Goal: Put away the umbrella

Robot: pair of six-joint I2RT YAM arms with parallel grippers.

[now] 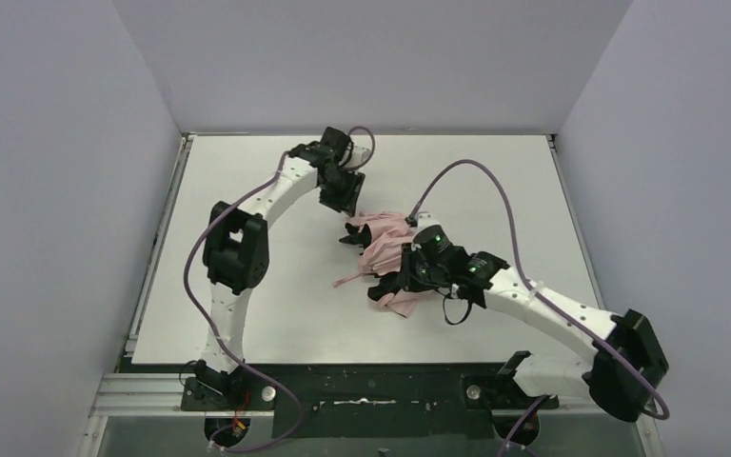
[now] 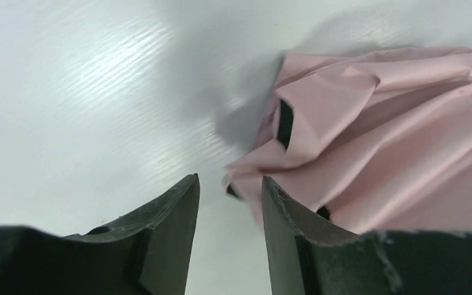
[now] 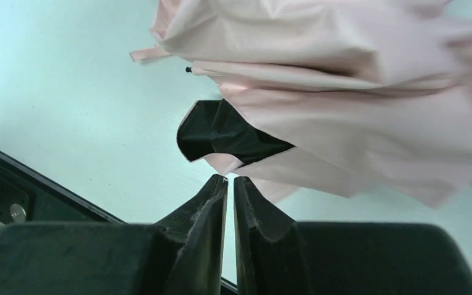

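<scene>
Umbrella crumpled on table, left fingers parted beside it, right fingers nearly closed, holding nothing.

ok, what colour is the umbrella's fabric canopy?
Pale pink, plain with no pattern; the crumpled pale pink fabric umbrella shows best in the left wrist view.

- We see a white surface with a faint streaked grain, closed in by plain pale grey walls on three sides.
- We see the back wall meet the surface along a straight seam, while the left wall and right wall slant outward toward us.
- We note a black mounting plate and a metal rail along the near edge.
- We find the light soft and even, with a dull sheen on the surface.
</scene>
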